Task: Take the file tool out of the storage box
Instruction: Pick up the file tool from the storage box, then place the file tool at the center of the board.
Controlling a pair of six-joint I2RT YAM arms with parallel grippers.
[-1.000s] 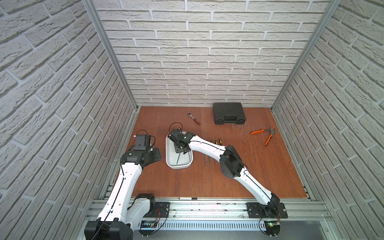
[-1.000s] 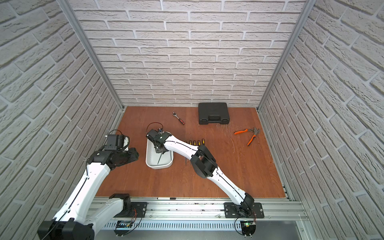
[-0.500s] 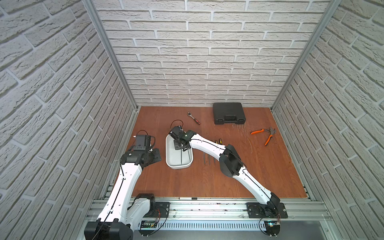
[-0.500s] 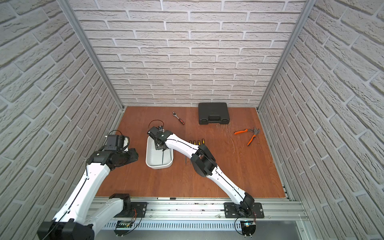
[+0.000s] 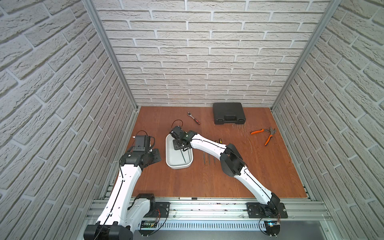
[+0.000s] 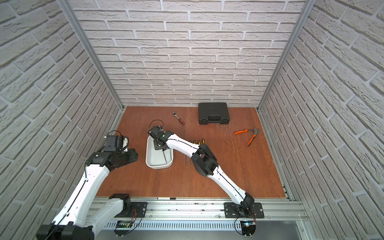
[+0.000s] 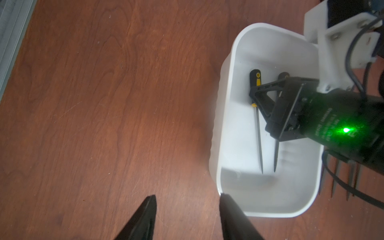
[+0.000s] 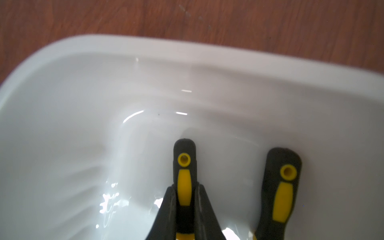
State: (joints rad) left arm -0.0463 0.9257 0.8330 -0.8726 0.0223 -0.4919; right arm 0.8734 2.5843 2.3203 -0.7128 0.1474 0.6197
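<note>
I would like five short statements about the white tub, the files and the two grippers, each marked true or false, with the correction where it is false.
1. The right gripper is shut on the handle of a file inside the storage box. True.
2. Only one file lies in the storage box. False: a second file lies beside the gripped one.
3. The left gripper holds the rim of the storage box. False: its jaws are open and empty, beside the box.
4. The black tool case is closed. True.
5. The orange pliers lie in the storage box. False: they lie on the table, far from the box.
</note>
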